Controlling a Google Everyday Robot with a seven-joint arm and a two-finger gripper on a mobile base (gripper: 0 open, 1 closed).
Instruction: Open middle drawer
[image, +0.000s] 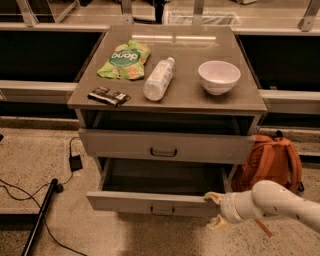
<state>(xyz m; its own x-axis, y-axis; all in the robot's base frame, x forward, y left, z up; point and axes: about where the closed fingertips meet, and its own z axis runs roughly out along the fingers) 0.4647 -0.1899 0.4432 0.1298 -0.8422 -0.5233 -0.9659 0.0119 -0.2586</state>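
Observation:
The middle drawer (135, 201) of the grey cabinet stands pulled well out, with its empty inside showing and its small dark loop handle (162, 211) centred on the front. My gripper (215, 210) is at the right end of the drawer front. One pale finger is over the top edge and one is below it, but it is open, not shut on the front panel. My white arm (275, 202) reaches in from the lower right. The taller top drawer (200, 146) above is slightly out. The lowest drawer is hidden under the middle one.
On the cabinet top (185, 97) lie a green snack bag (124, 59), a white bottle on its side (158, 78), a white bowl (219, 76) and a dark bar (108, 96). An orange backpack (270, 162) leans at the right. A cable with adapter (75, 162) and a dark pole (40, 215) lie on the floor at the left.

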